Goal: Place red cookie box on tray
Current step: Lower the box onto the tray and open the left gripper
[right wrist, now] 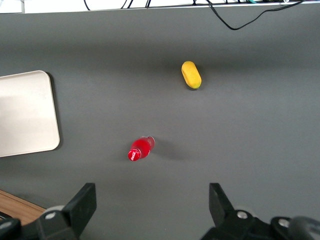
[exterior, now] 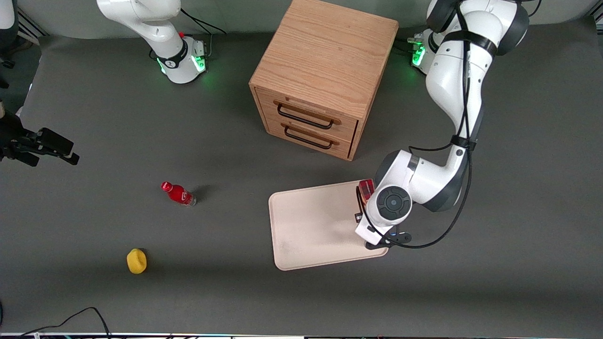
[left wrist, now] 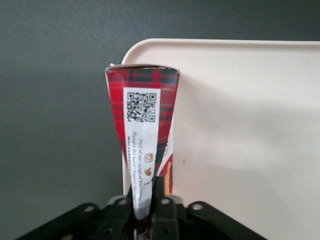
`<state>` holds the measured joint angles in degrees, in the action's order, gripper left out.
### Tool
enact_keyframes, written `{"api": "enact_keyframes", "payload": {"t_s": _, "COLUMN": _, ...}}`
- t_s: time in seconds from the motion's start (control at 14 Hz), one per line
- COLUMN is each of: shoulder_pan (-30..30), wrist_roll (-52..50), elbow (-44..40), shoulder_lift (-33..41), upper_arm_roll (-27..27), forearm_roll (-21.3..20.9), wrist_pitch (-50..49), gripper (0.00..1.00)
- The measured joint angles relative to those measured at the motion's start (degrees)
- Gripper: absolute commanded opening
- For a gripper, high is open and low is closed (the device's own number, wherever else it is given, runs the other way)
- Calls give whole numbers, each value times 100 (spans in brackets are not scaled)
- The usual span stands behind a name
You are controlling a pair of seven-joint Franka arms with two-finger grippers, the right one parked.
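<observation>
Above the tray's [exterior: 320, 226] edge nearest the working arm, the pincer [left wrist: 145, 212] pinched the red cookie box [left wrist: 145, 125], which hung partly over the desk [left wrist: 55, 125]; lowering and release remained.

Long narrow cardboard cookie box [left wrist: 145, 115]: red-and-dark-green tartan, with a white label strip bearing a black QR code. Flat rounded-corner tray [left wrist: 240, 125]: plain cream-pink. Black left gripper [left wrist: 144, 212]; tabletop dark grey.
</observation>
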<state>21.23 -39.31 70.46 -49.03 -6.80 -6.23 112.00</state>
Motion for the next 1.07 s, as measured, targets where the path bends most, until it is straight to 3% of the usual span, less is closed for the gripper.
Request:
{"api": "enact_keyframes", "payload": {"t_s": 0.43, "shoulder_pan": -313, "wrist_roll": 122, "elbow": -191, "shoulder_lift": 393, "upper_arm_roll": 62, "forearm_roll": 123, "wrist_pitch": -531, "gripper": 100}}
{"api": "enact_keyframes", "payload": {"t_s": 0.79, "shoulder_pan": -1403, "wrist_roll": 1827, "elbow": -190, "shoulder_lift": 1651, "upper_arm_roll": 78, "forearm_roll": 403, "wrist_pitch": -2523, "gripper": 100}}
{"api": "enact_keyframes", "payload": {"t_s": 1.07, "shoulder_pan": -2369, "wrist_roll": 3264, "elbow": 665, "shoulder_lift": 2598, "upper_arm_roll": 99, "forearm_roll": 405, "wrist_pitch": -2646, "gripper": 100}}
